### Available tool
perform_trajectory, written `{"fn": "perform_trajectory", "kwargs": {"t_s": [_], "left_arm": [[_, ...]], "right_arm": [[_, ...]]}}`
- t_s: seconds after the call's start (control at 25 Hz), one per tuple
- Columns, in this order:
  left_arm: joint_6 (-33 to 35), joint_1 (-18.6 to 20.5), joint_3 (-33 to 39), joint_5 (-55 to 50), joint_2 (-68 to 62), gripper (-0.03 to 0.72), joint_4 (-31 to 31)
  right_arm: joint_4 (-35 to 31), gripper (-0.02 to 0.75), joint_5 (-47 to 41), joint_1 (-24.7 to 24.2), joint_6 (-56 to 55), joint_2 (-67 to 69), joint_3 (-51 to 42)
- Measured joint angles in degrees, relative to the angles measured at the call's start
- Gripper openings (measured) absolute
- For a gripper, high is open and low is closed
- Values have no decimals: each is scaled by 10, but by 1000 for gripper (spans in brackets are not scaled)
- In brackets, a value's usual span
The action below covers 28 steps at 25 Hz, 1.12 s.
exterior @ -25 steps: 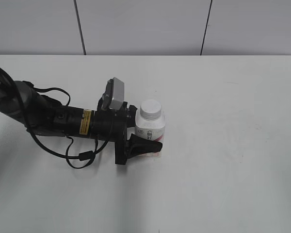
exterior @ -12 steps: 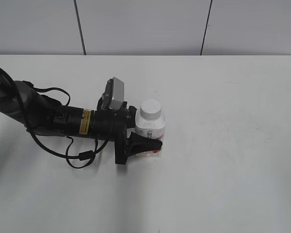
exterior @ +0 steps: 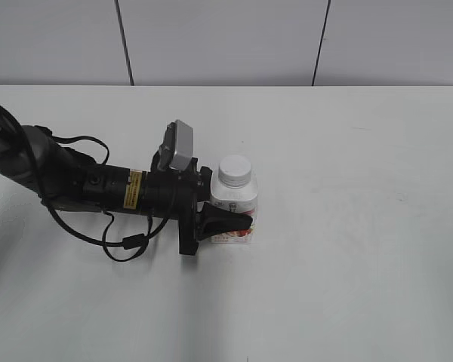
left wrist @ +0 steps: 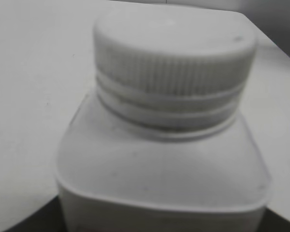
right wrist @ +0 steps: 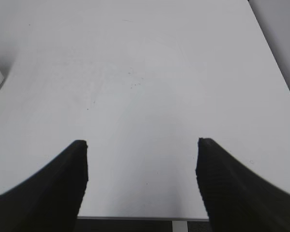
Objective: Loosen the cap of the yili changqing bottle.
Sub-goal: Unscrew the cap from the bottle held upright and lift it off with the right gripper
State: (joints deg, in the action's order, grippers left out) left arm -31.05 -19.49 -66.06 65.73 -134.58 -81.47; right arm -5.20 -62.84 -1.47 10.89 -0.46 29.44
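The left arm lies low and level; the left gripper [exterior: 228,214] clamps the yili changqing bottle [exterior: 234,205] between its fingers, cap [exterior: 235,169] above them. The right gripper [right wrist: 141,183] hangs spread over the table [right wrist: 145,72]

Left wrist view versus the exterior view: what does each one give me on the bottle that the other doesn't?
Only the left wrist view shows the ribbing on the side of the cap and the neck rings beneath it, close up; no gripper fingers are clearly visible there. Only the exterior view shows the left gripper closed around the lower body of the yili changqing bottle, the pink-red label, the arm lying low along the table, and no right arm in view. Both show the bottle upright on the white table with the cap seated on the neck.
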Motion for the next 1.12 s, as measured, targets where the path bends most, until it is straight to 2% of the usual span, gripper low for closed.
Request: {"fn": "perform_trajectory", "kwargs": {"t_s": [0.2,0.48,0.68,1.0,1.12], "left_arm": [[0,0,0,0,0,374,0],[0,0,0,0,0,373,0],[0,0,0,0,0,373,0],[0,0,0,-2,0,372,0],[0,0,0,-3,0,372,0]], "right_arm": [[-4,553,0,0,-2,0,0],[-49,553,-7,0,-45,26,4],[-93,553,-31,0,-86,150,33],[-138,553,-45,0,-118,384,159],[-152,529,-49,0,-118,490,202]]}}
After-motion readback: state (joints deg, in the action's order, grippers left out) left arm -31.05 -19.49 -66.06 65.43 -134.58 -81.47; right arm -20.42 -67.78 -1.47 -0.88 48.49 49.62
